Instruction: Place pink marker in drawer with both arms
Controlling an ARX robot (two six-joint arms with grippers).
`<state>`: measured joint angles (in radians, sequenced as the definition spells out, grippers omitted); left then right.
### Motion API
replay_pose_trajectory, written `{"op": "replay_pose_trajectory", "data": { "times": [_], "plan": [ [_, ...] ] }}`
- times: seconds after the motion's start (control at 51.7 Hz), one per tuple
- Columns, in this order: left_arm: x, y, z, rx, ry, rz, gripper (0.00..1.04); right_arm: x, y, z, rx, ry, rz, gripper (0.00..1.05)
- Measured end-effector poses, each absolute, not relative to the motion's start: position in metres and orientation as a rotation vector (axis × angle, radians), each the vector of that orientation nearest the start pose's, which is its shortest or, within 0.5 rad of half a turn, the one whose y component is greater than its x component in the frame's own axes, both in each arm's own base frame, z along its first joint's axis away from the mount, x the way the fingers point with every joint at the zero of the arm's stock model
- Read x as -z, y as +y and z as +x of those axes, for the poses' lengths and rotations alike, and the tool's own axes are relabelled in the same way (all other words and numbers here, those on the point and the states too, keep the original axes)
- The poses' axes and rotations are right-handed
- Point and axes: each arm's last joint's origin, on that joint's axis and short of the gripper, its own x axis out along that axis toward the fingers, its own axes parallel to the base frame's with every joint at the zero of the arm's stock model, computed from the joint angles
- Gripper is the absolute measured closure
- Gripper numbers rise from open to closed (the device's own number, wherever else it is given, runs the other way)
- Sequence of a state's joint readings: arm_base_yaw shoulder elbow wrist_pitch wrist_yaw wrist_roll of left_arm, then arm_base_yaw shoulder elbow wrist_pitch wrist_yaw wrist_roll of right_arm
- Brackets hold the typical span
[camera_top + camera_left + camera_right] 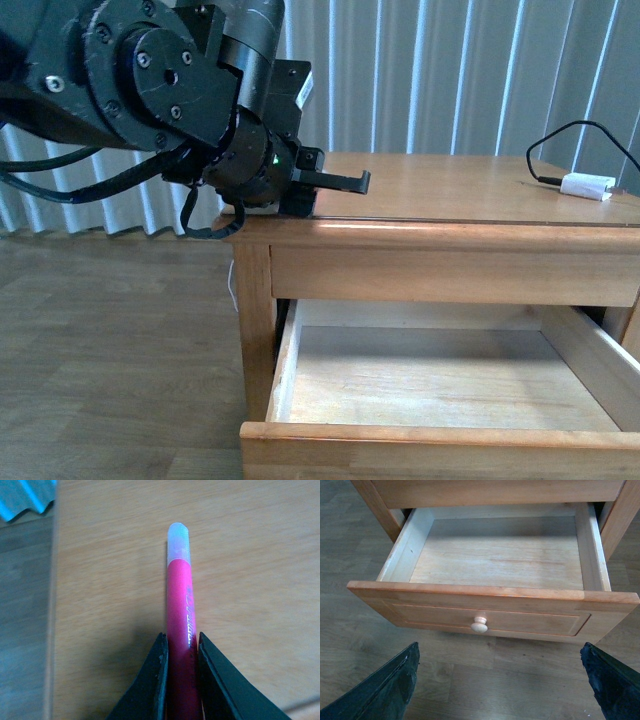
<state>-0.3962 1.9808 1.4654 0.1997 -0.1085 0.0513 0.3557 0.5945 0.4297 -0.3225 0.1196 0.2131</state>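
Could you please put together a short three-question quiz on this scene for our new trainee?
1. True or false: the wide light-brown wooden drawer is pulled open.
2. What does the left gripper clamp? A) a cup B) the slim bright pink marker C) nothing
3. Fill in: the right gripper, facing the drawer front, is ____ and holds nothing.
Key: 1 true; 2 B; 3 open.
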Motion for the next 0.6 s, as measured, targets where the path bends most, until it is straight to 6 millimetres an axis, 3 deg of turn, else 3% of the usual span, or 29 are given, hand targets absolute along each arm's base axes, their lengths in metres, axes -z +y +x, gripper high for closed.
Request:
{"op": "replay_pose_trajectory", "data": {
  "times": [0.155, 0.329, 0.445, 0.599],
  "plan": [
    [-0.259, -0.18, 0.395, 0.518, 0.19, 0.132, 0.9, -0.225, 0.045, 0.131, -0.179, 0.496, 0.093, 0.09],
    [-0.274, -0.191, 0.34, 0.825, 0.063, 0.22, 0.9, -0.225, 0.045, 0.131, -0.18, 0.497, 0.093, 0.09],
    [-0.262, -0.201, 0.315, 0.903, 0.054, 0.334, 0.9, -0.225, 0.045, 0.131, -0.18, 0.497, 0.093, 0.09],
    [-0.228, -0.209, 0.324, 0.847, 0.126, 0.414, 0.9, -0.225, 0.045, 0.131, -0.178, 0.496, 0.093, 0.09]
  ]
}}
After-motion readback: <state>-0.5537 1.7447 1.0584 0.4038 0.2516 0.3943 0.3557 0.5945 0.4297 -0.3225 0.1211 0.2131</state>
